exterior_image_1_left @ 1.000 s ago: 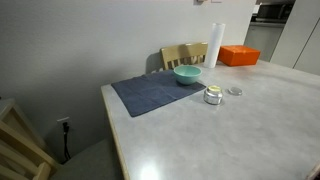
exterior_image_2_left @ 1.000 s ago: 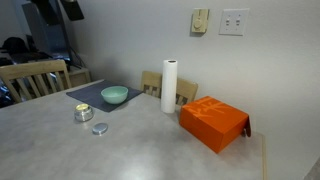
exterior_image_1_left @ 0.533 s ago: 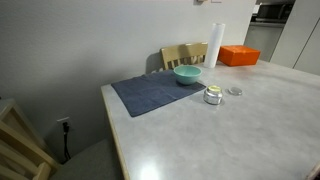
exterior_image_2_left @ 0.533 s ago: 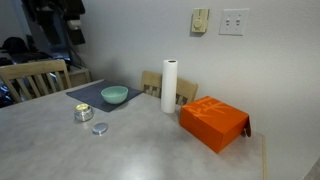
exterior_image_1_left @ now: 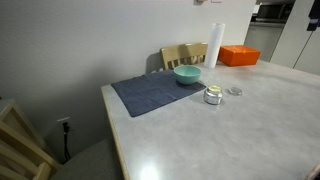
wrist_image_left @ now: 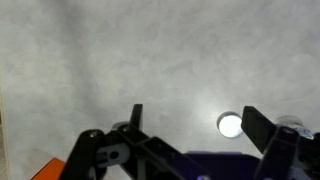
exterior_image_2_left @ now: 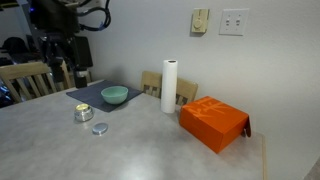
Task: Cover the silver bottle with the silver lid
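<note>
The silver bottle [exterior_image_1_left: 213,96] is a squat shiny cylinder standing on the grey table; it also shows in an exterior view [exterior_image_2_left: 84,113]. The silver lid [exterior_image_1_left: 235,91] lies flat on the table just beside it, apart from it, and shows in both exterior views [exterior_image_2_left: 100,128]. In the wrist view the lid [wrist_image_left: 231,125] is a bright disc between my two dark fingers. My gripper [wrist_image_left: 200,122] is open and empty. In an exterior view it [exterior_image_2_left: 65,72] hangs high at the picture's left, nearer the camera than the bottle and lid.
A teal bowl [exterior_image_2_left: 114,95] sits on a dark blue mat [exterior_image_1_left: 150,93]. A tall white roll [exterior_image_2_left: 170,86] and an orange box [exterior_image_2_left: 213,122] stand to the side. Wooden chairs [exterior_image_1_left: 184,54] stand at the table's edge.
The arm has come down from the top left of the exterior view; the gripper now hangs lower and fully in view. The bottle and lid have not moved.
</note>
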Controlling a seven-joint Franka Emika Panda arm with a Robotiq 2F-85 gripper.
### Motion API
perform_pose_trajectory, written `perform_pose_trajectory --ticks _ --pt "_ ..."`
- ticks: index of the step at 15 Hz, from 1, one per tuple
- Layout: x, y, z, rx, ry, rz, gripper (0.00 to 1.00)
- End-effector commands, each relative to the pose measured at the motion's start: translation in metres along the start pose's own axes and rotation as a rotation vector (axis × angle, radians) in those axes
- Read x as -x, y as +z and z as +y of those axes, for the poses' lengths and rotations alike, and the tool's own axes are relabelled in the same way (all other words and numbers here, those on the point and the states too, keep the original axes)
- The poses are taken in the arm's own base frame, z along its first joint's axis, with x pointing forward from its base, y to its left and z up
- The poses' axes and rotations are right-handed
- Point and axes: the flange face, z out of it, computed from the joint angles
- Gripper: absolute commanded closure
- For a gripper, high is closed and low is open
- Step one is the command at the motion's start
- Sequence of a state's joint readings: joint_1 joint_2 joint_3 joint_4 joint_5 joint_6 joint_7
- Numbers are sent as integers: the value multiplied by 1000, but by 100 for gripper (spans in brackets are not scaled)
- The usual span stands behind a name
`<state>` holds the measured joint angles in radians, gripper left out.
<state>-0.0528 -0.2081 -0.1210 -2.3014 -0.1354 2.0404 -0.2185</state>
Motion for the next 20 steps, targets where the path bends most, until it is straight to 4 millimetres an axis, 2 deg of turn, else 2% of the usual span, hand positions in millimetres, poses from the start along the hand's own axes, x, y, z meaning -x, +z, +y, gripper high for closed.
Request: perform_pose_trajectory --ticks 1,2,4,6,10,11,13,15,18,20 --pt "1 -4 0 1 1 6 0" --pt "0 -4 4 -7 -8 22 0" --pt "-13 11 0 -50 -15 28 0" --pt "-29 36 -11 -113 -40 17 0" --pt "-55 102 -42 -160 -120 -121 0" --pt "-37 76 -36 -150 -79 -65 0" --pt "-47 102 -47 -154 -100 -117 0" --pt "-53 108 -47 -154 -103 -127 0" --pt "-68 119 -49 -130 -107 -45 0" --pt "-81 139 -57 -105 -105 1 0"
